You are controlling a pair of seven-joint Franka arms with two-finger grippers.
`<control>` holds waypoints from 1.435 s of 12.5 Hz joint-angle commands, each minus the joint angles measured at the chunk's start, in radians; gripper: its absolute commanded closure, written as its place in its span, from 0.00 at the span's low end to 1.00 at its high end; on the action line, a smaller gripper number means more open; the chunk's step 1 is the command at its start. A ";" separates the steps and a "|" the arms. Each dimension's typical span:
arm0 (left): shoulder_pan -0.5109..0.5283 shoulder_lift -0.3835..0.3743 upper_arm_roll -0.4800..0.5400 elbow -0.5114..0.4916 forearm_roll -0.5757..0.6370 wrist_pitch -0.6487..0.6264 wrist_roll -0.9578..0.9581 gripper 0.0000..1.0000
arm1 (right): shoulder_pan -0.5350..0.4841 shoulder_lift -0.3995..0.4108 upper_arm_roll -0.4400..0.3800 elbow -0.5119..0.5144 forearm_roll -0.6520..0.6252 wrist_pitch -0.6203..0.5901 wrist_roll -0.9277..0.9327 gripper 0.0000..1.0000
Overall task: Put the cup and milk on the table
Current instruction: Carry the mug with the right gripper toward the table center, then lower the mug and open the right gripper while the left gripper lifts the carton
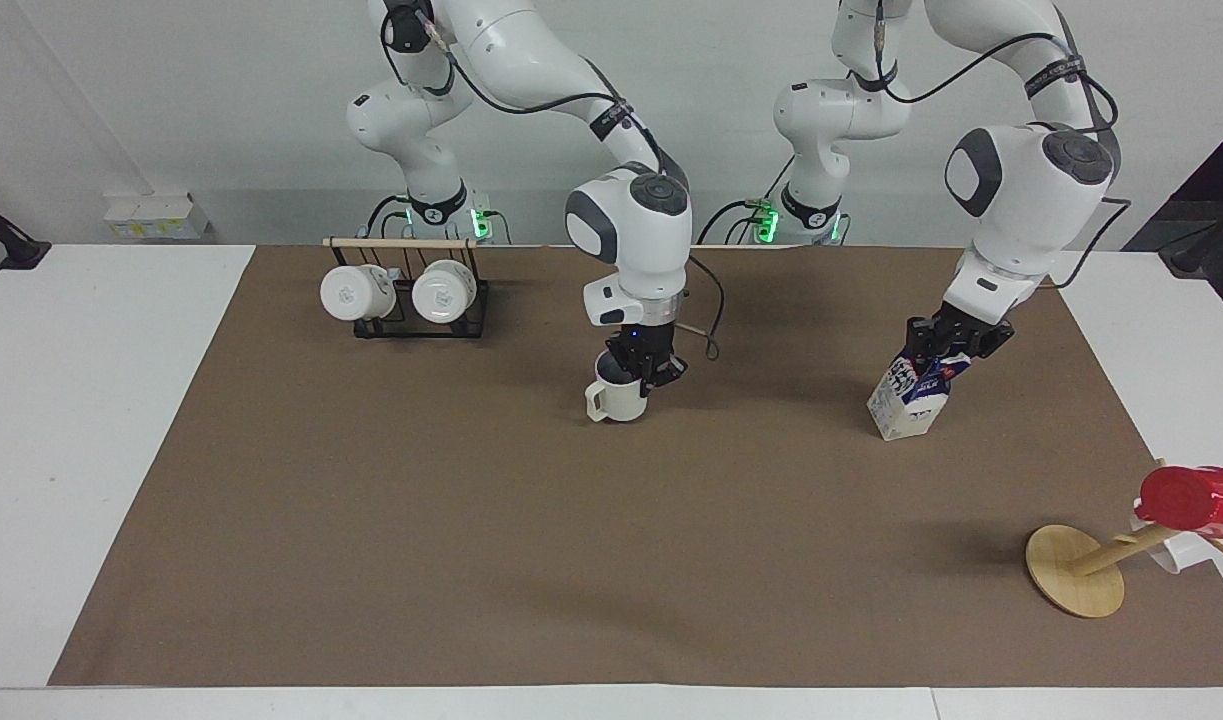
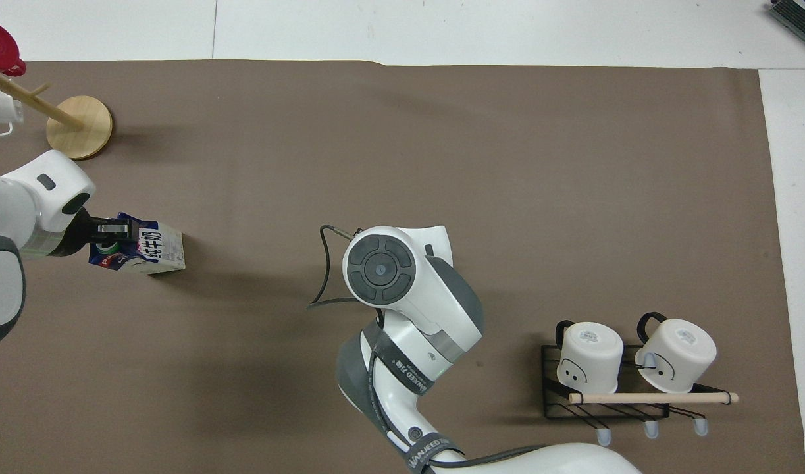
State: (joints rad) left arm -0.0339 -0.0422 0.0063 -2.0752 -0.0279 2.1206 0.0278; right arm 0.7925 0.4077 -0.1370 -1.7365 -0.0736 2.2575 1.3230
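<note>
The cream cup [image 1: 619, 399] is upright, low over or on the brown sheet of the table [image 1: 531, 560], near its middle. My right gripper [image 1: 644, 366] is shut on its rim. In the overhead view the right arm's wrist hides the cup. The blue and white milk [image 1: 907, 402] leans a little, its lower edge on the sheet, toward the left arm's end. My left gripper [image 1: 947, 343] is closing on its top. The milk also shows in the overhead view [image 2: 157, 248], with the left gripper [image 2: 111, 230] on its gable.
A black rack [image 1: 408, 312] with two white mugs stands near the right arm's base; it also shows in the overhead view [image 2: 606, 395]. A tilted wooden mug tree [image 1: 1076, 570] carries a red cup [image 1: 1191, 500] at the left arm's end, farther from the robots.
</note>
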 commanded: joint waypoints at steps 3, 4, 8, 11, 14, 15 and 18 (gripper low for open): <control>-0.001 -0.018 0.004 0.023 0.017 -0.042 -0.012 0.71 | -0.002 0.002 0.001 -0.017 -0.008 0.037 0.030 1.00; -0.001 -0.018 0.004 0.029 0.017 -0.044 -0.014 0.71 | -0.004 0.002 0.001 -0.017 -0.005 0.034 0.030 1.00; -0.001 -0.005 0.004 0.128 0.014 -0.151 -0.034 0.71 | -0.013 0.003 0.001 -0.017 -0.003 0.028 0.024 0.25; -0.017 0.001 0.001 0.173 0.006 -0.195 -0.062 0.71 | -0.021 0.002 -0.001 0.001 0.006 0.016 0.024 0.00; -0.018 0.002 -0.032 0.176 -0.041 -0.215 -0.081 0.71 | -0.032 -0.016 -0.003 0.034 0.020 0.008 0.021 0.00; -0.020 0.002 -0.057 0.176 -0.046 -0.217 -0.115 0.71 | -0.036 -0.038 -0.003 0.034 0.058 0.001 0.018 0.00; -0.020 0.004 -0.144 0.185 -0.085 -0.222 -0.222 0.71 | -0.073 -0.125 -0.004 0.034 0.095 -0.067 -0.034 0.00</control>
State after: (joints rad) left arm -0.0411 -0.0493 -0.1074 -1.9181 -0.0855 1.9254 -0.1334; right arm 0.7503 0.3490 -0.1473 -1.6919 -0.0031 2.2443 1.3230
